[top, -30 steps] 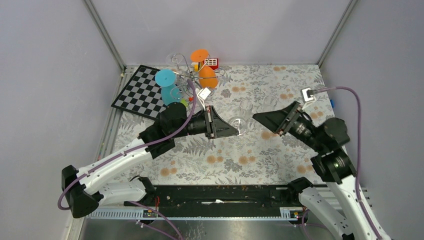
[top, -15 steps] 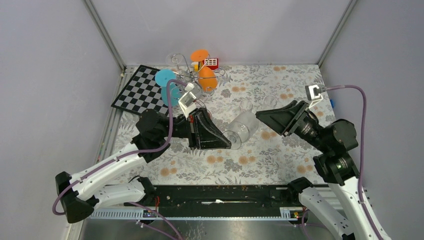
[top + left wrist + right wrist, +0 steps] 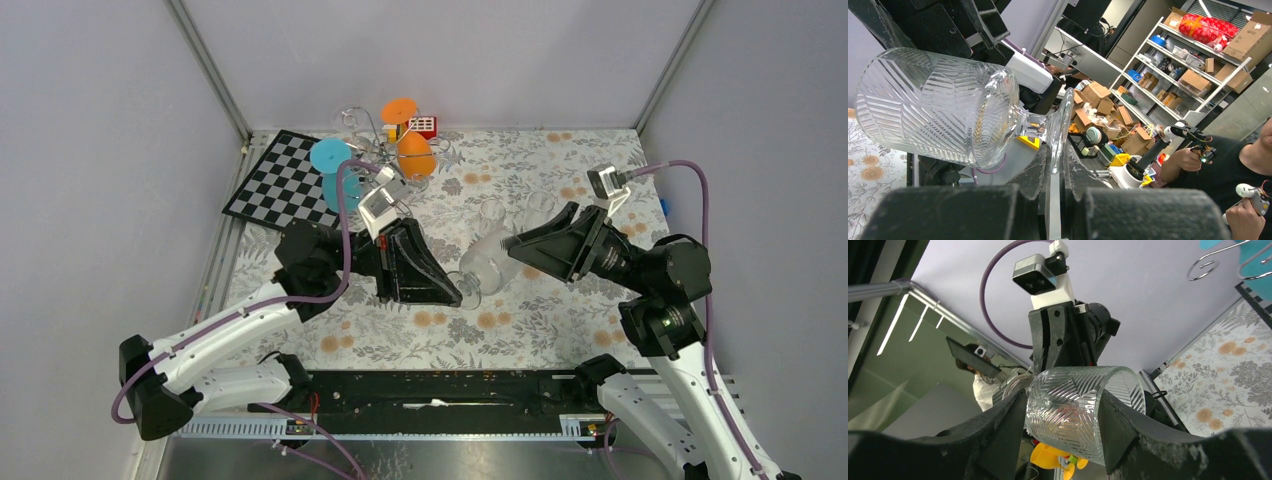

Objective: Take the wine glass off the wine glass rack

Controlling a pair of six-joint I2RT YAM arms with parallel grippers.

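Observation:
A clear ribbed wine glass (image 3: 484, 262) lies tilted on its side in the air above the table's middle. My left gripper (image 3: 458, 295) is shut on the rim of its round foot, as the left wrist view shows for gripper (image 3: 1055, 161) and glass (image 3: 933, 105). My right gripper (image 3: 517, 246) is open, and its fingers straddle the glass's bowl (image 3: 1078, 410) closely on both sides. The silver wire wine glass rack (image 3: 372, 140) stands at the back left and holds an orange glass (image 3: 412, 150) and a teal glass (image 3: 335, 170).
A black-and-white chessboard (image 3: 280, 185) lies at the back left beside the rack. A small red object (image 3: 424, 126) sits behind the rack. Two clear glasses (image 3: 493, 212) stand on the flowered table cloth near the middle back. Grey walls enclose the table.
My left arm has carried the clear glass up and toward the table's front. My right gripper has moved up, and its open fingers have come around the glass's bowl.

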